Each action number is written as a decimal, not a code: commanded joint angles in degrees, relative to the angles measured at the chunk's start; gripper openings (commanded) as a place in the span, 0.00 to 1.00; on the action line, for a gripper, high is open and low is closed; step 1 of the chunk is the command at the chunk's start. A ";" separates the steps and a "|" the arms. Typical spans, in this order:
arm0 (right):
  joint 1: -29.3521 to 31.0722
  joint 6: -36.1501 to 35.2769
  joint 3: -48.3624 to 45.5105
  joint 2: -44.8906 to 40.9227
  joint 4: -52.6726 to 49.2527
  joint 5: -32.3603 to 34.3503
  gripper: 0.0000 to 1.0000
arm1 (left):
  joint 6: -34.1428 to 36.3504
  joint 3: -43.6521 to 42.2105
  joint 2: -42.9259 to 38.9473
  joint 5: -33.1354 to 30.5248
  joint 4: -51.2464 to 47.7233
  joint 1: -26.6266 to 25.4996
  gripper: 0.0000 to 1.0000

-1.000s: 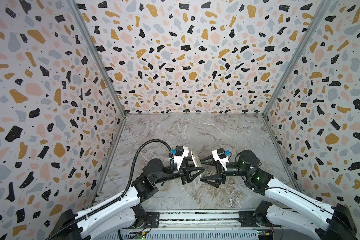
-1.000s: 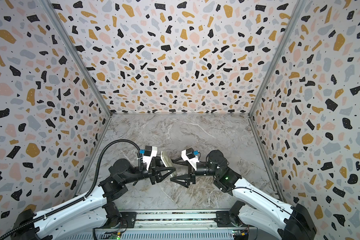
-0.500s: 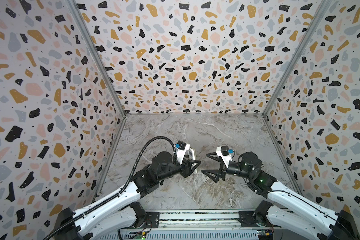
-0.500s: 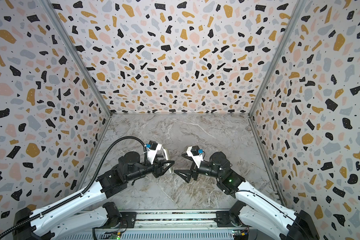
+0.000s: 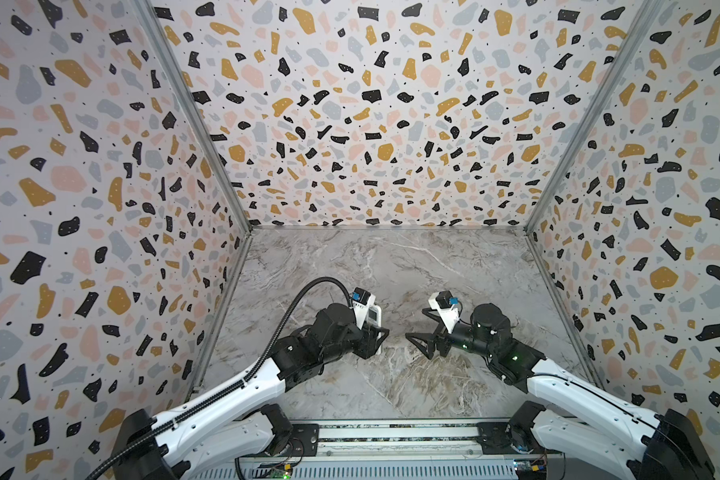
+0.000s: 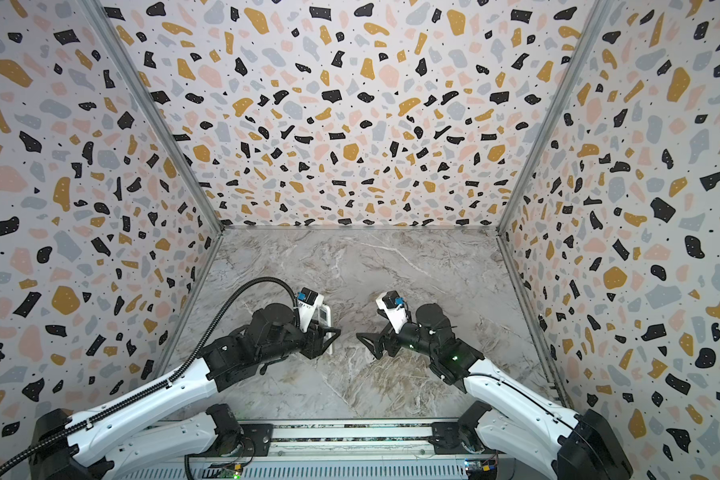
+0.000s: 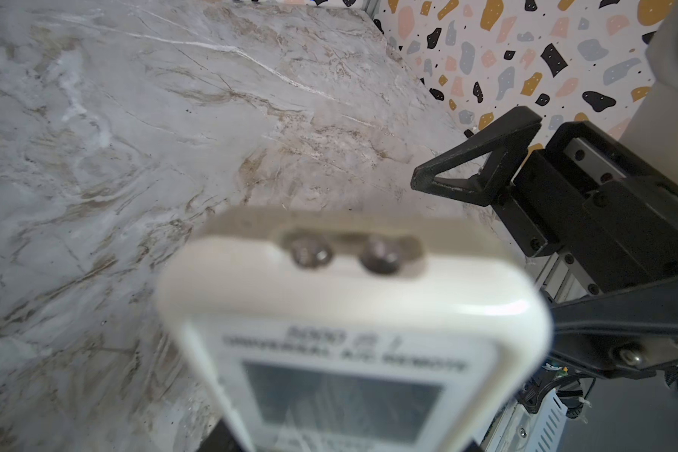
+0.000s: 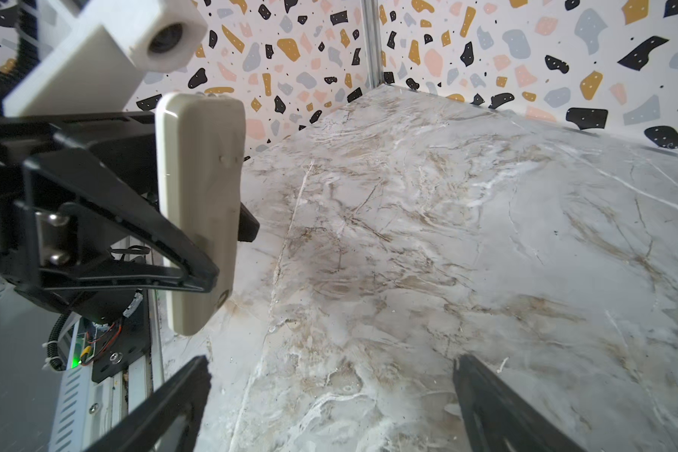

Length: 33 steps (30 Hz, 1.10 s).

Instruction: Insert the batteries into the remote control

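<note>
Now, the remote control (image 8: 198,195) is up off the marble tabletop (image 5: 391,266), as far as I can judge. The left gripper (image 8: 228,254) pinches it across its width, one black finger on each long edge. Its grey screen (image 7: 341,399) and the two little emitter bulbs (image 7: 310,252) at its top end face the left wrist camera (image 8: 165,39), and its plain pale back faces the right arm. That back looks smooth and closed from here. I can make out no open recess, though the grip covers part of it. In both top views the remote control sits just left of centre, toward the front of the table.

Opposite it, near but not touching, the right gripper (image 5: 415,323) points straight at it, jaws spread wide with nothing between them. And the batteries? Not in sight in any view.

So my read is one of two things. Either they are already inside and this is a handover, or the back has yet to be opened. The next move calls for the left gripper to carry the remote control down and away while the right stays back. The left must hold firm so the remote control does not twist in the pinch.
</note>
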 commanded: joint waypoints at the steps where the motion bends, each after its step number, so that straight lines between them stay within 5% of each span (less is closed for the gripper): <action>1: -0.19 -0.05 0.32 -0.67 0.31 2.50 0.99 | -0.75 1.09 0.23 -1.15 -0.06 0.84 0.17; 33: -4.62 2.63 -1.20 4.63 -1.14 6.40 0.99 | -3.21 -3.56 5.21 -2.92 -2.76 3.93 0.18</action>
